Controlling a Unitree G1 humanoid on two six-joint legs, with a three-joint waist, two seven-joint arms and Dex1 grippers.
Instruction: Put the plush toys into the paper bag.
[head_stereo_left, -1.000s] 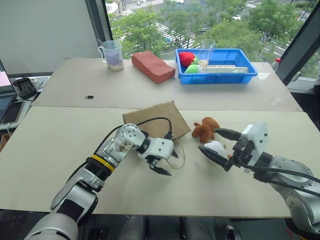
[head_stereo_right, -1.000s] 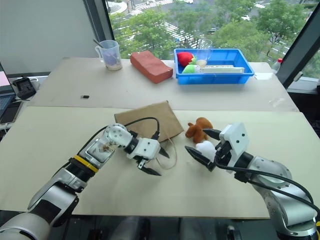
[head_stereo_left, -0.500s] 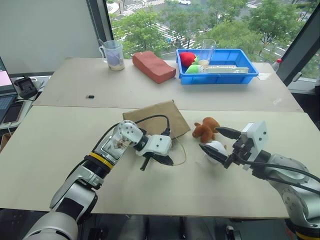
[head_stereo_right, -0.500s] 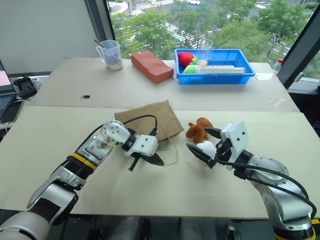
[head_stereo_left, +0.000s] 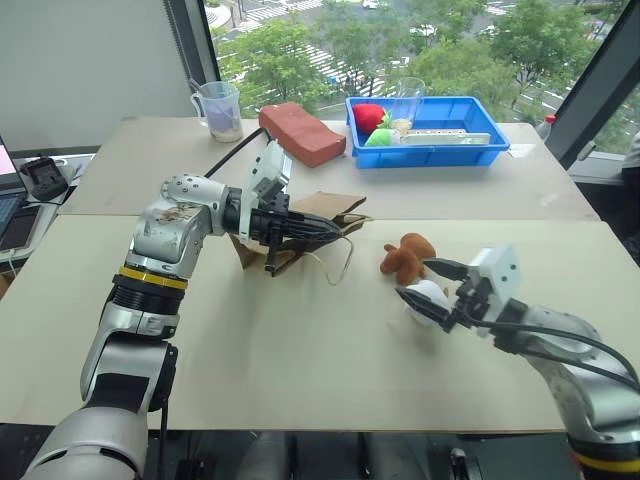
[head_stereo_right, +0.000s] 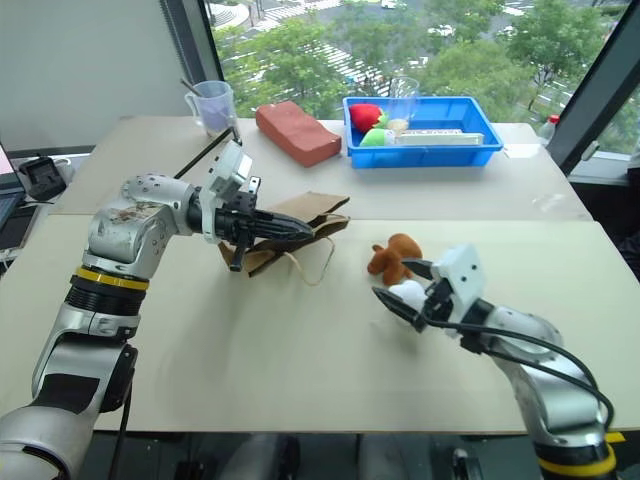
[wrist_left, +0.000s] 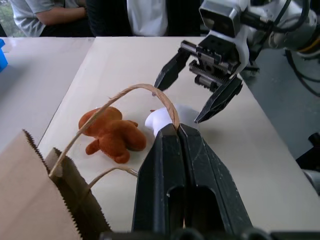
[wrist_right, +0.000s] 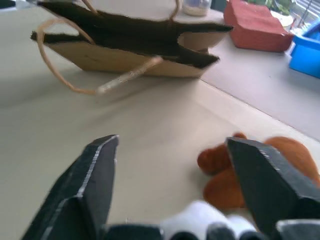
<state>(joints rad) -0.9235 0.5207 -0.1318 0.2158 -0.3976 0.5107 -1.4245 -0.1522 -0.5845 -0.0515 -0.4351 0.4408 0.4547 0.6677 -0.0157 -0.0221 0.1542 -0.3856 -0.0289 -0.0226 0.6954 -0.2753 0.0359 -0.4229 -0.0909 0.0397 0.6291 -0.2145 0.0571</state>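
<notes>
The brown paper bag (head_stereo_left: 300, 222) lies on the near table with its mouth toward the toys. My left gripper (head_stereo_left: 338, 232) is shut on one cord handle (wrist_left: 125, 95) and holds the bag's upper side off the table; the other handle (head_stereo_left: 338, 265) hangs loose. The reddish-brown plush toy (head_stereo_left: 408, 257) lies right of the bag. Just in front of it sits the white plush toy (head_stereo_left: 432, 296). My right gripper (head_stereo_left: 413, 278) is open, one finger on each side of the white toy (wrist_right: 205, 215). I cannot tell whether the fingers touch it.
On the far table stand a red brick-like block (head_stereo_left: 302, 132), a blue bin (head_stereo_left: 435, 156) with red and green fruit-like items, a measuring cup (head_stereo_left: 222, 108) and a glass (head_stereo_left: 408, 98). A black device (head_stereo_left: 45, 175) sits at the far left. People sit beyond the table in the left wrist view.
My left gripper closed on a bag handle and rose, swinging level and lifting the bag's upper side. The right gripper's fingers have drawn closer together around the white toy.
</notes>
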